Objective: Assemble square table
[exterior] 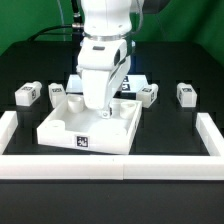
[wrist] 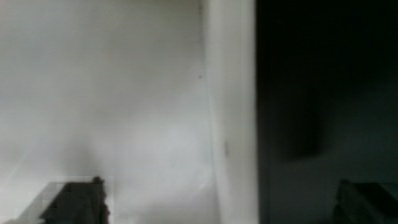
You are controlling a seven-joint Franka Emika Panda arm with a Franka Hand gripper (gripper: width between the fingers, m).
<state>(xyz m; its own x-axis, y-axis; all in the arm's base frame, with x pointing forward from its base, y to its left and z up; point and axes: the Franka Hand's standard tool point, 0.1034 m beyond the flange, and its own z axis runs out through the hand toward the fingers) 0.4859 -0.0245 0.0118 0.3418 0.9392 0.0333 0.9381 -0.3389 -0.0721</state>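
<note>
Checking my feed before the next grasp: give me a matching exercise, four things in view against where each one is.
Things:
1 tabletop
2 gripper
3 front border rail
4 rightmost leg

Places:
A along the near edge of the scene
B at the exterior view's right, apart from the tabletop
C centre of the scene
D over the tabletop, open

Pairs: 1-C, 2-D, 3-A, 4-B

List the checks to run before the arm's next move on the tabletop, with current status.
1. The gripper is open: ok.
2. Nothing held in it: ok.
3. The tabletop edge lies between the fingers in the wrist view: ok.
4. Four legs lie loose beside the tabletop, none mounted: ok.
5. Whether the fingers touch the tabletop: cannot tell.
</note>
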